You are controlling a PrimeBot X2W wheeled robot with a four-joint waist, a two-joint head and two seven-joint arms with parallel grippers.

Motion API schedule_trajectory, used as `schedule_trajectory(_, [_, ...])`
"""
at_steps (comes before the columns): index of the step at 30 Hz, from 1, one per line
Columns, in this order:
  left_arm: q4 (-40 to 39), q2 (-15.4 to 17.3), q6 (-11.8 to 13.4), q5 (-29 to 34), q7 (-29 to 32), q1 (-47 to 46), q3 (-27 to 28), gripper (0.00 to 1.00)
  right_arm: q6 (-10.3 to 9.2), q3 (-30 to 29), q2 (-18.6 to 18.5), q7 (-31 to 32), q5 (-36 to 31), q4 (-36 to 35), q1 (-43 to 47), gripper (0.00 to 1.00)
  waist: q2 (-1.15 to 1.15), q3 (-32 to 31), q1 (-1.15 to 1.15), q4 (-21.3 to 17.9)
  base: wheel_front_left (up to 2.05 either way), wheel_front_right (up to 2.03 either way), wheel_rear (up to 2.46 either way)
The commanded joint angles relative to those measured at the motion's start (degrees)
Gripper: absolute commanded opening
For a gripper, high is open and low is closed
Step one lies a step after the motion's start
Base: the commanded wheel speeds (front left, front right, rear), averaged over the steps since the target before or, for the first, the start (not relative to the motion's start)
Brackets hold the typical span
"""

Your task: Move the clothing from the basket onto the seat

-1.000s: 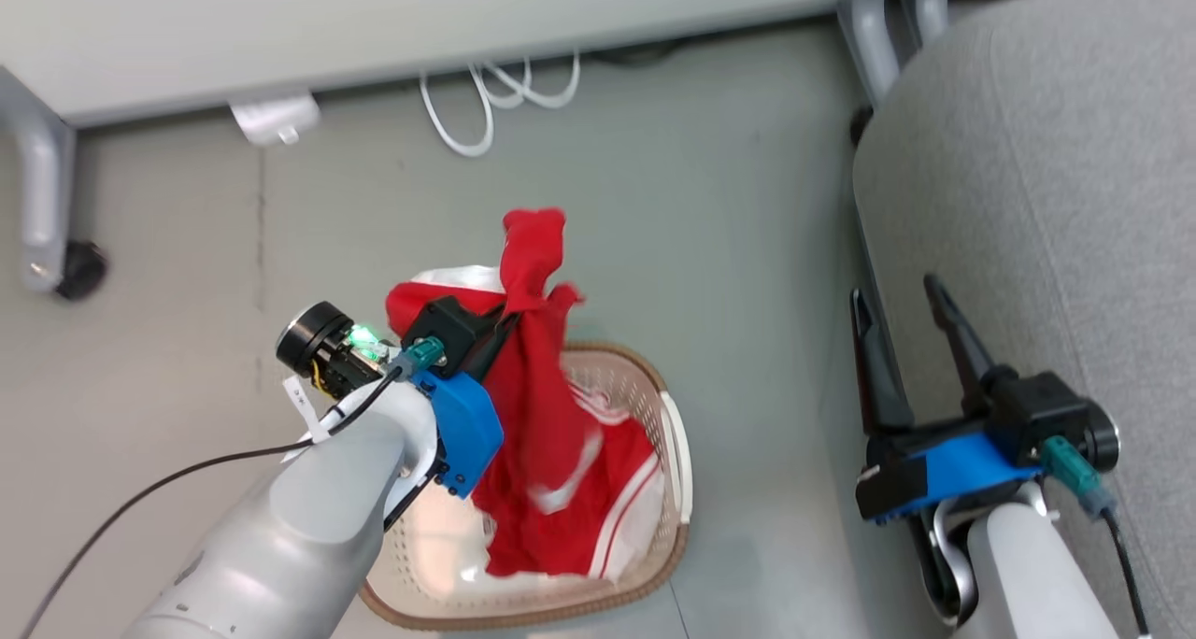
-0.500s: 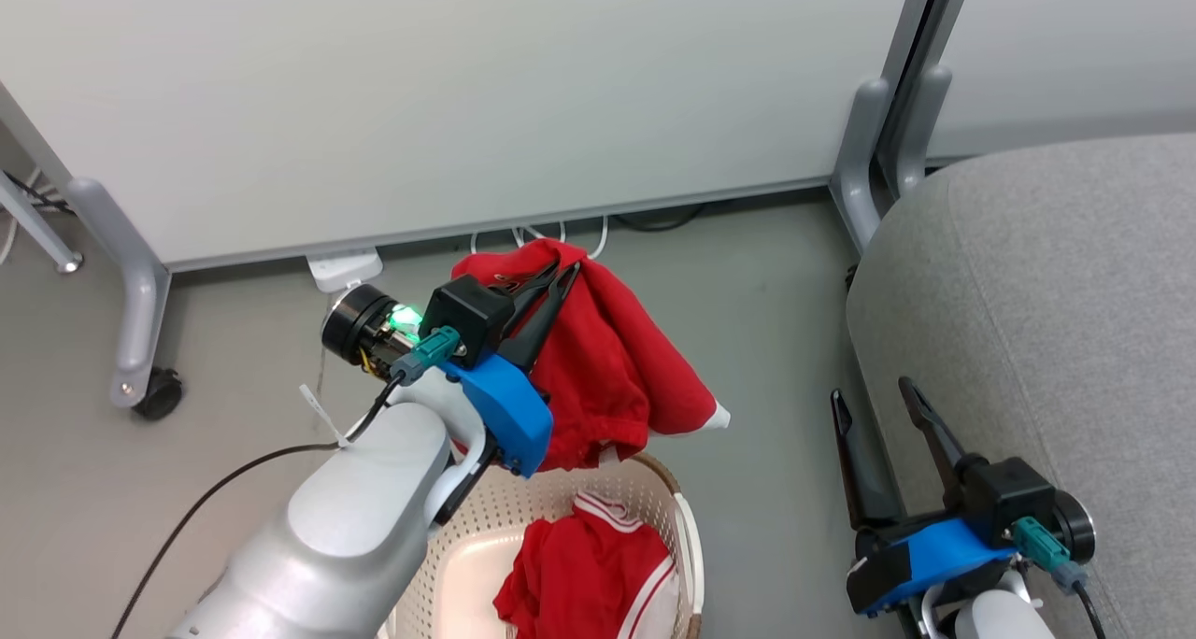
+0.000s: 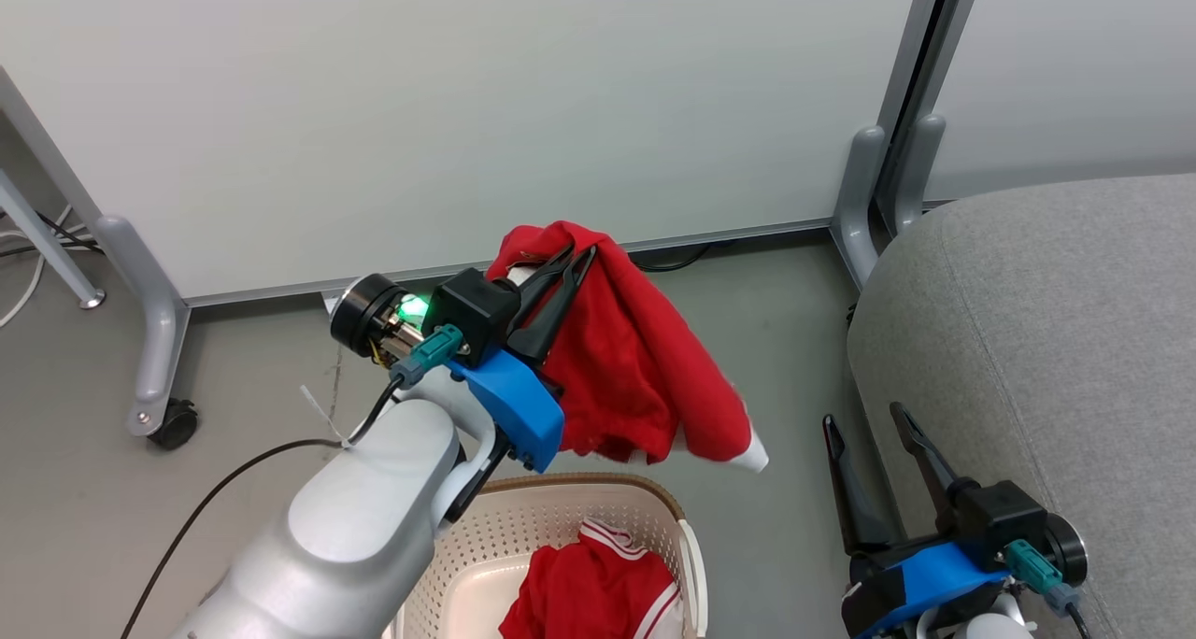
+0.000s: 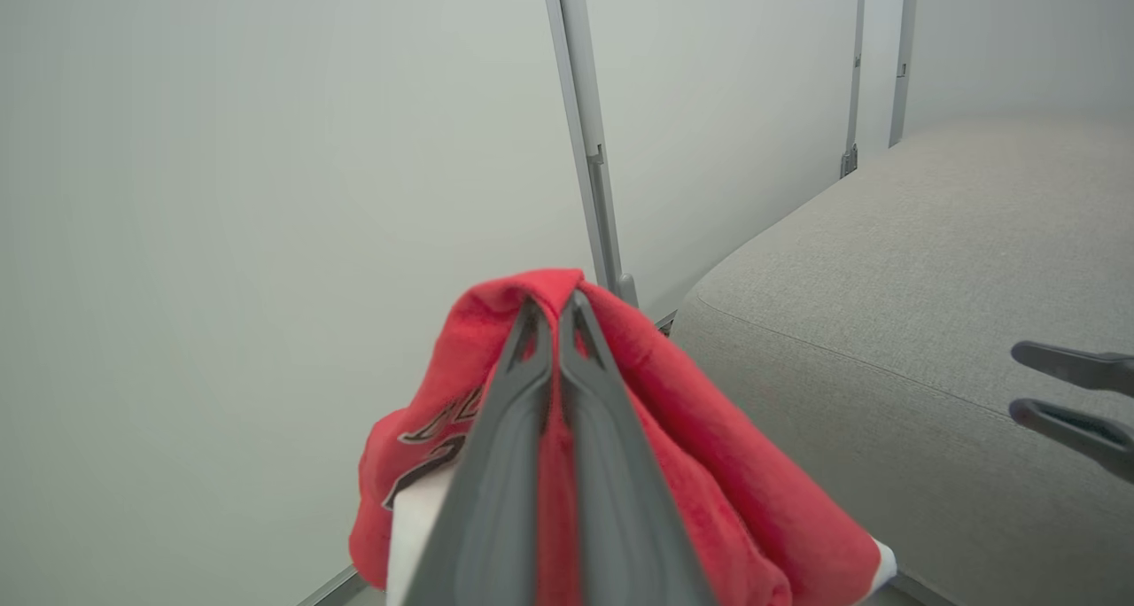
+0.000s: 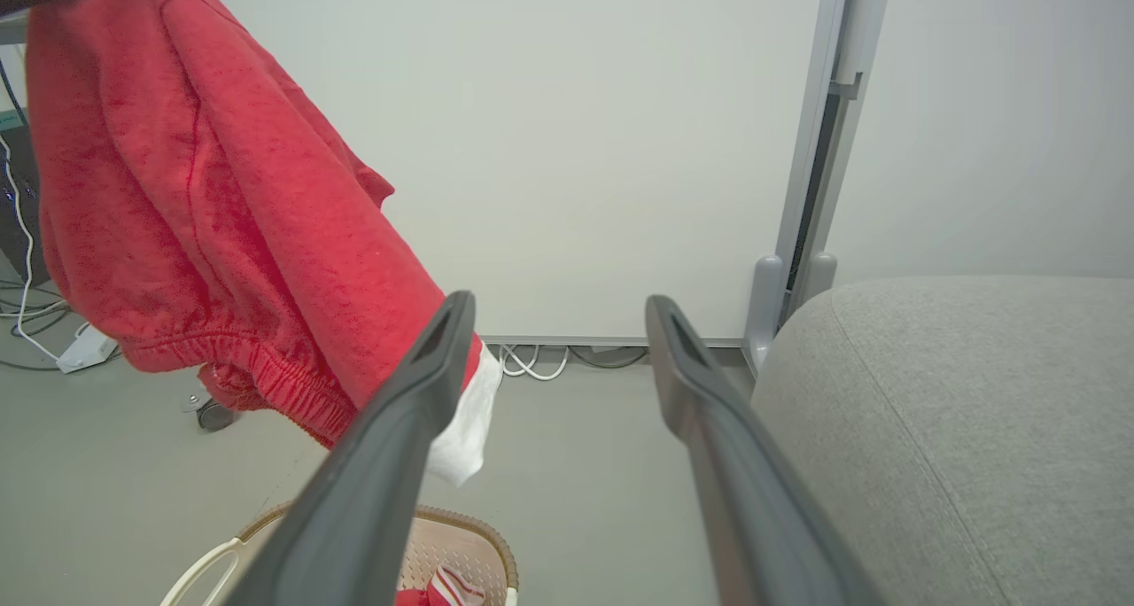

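My left gripper (image 3: pixel 581 251) (image 4: pixel 554 300) is shut on a red garment (image 3: pixel 635 368) (image 4: pixel 700 464) (image 5: pixel 221 207) with a white hem, held in the air above the basket (image 3: pixel 570 499) (image 5: pixel 469 535). Dark numerals edged in white show on its fold in the left wrist view. Another red garment (image 3: pixel 589 588) with white striped trim lies inside the cream perforated basket at the bottom of the head view. The grey seat (image 3: pixel 1056 359) (image 4: pixel 930 322) (image 5: pixel 966 411) fills the right side. My right gripper (image 3: pixel 864 417) (image 5: pixel 558 309) stands open and empty beside the seat's edge.
A pale partition wall (image 3: pixel 467 97) on grey castor legs (image 3: pixel 154 340) runs behind the basket, with a second post (image 3: pixel 883 181) near the seat's corner. White cables (image 5: pixel 532 362) and a power strip (image 5: pixel 84 349) lie at its base. Grey floor (image 3: pixel 785 377) separates basket and seat.
The left gripper has lifted the red garment up out of the basket and carried it a little rightward. The head camera tilted up. The right gripper stayed open.
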Motion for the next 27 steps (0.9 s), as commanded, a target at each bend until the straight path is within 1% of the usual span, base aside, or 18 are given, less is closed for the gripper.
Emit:
schedule_trajectory(1, [-0.45, 0.16, 0.37, -0.12, -0.19, 0.67, 0.07, 0.00, -0.04, 0.42, -0.11, -0.06, 0.00, -0.37, 0.10, 1.00, 0.00, 0.04, 0.00, 0.09, 0.00, 0.00, 0.00])
schedule_trajectory(4, [-0.65, 0.31, 0.53, -0.22, -0.19, 0.66, 0.01, 0.00, -0.04, 1.30, -0.14, -0.06, -0.24, -0.60, -0.45, 1.00, 0.00, 0.13, 0.00, 0.21, 0.00, 0.00, 0.00])
schedule_trajectory(8, [-1.12, 0.36, 0.67, -0.31, -0.11, 0.72, -0.24, 0.00, -0.04, 4.19, -0.77, -0.07, -0.39, -0.72, -1.87, 1.00, 0.00, 0.35, 0.00, 0.55, 0.00, 0.00, 0.00])
schedule_trajectory(10, [-1.30, 0.40, 0.71, -0.39, -0.06, 0.57, -0.34, 0.00, -0.04, 6.19, -1.36, -0.07, -0.32, -0.44, -3.06, 1.00, 0.00, 0.61, 0.00, 0.81, 0.00, 0.00, 0.00])
schedule_trajectory(11, [-1.53, 0.34, 0.79, -0.42, -0.05, 0.38, -0.46, 0.00, -0.04, 8.48, -1.97, -0.06, -0.09, -0.06, -4.72, 1.00, 0.00, 0.92, 0.00, 1.07, 0.00, 0.00, 0.00])
schedule_trajectory(12, [-1.53, 0.34, 0.79, -0.42, -0.05, 0.38, -0.46, 0.00, -0.04, 8.48, -1.97, -0.06, -0.09, -0.06, -4.72, 1.00, 0.00, 0.92, 0.00, 1.07, 0.00, 0.00, 0.00])
schedule_trajectory(18, [-2.11, -0.34, 0.67, -0.43, -0.01, -0.38, -0.97, 0.00, -0.04, 14.58, -3.63, -0.06, 0.19, 1.94, -11.53, 1.00, 0.00, 2.07, 0.00, 2.16, 0.00, 0.00, 0.00])
schedule_trajectory(21, [-2.52, -0.89, 0.53, -0.20, -0.01, -0.78, -1.42, 0.00, -0.04, 16.82, -4.18, -0.06, -0.13, 3.80, -15.31, 1.00, 0.00, 2.88, 0.00, 2.92, 0.00, 0.00, 0.00])
schedule_trajectory(27, [-3.23, -2.25, 0.01, 0.36, -0.03, -1.75, -2.34, 0.00, -0.04, 21.43, -4.64, -0.06, -0.38, 10.19, -22.92, 1.00, 0.00, 4.78, 0.00, 4.69, 0.00, 0.00, 0.00])
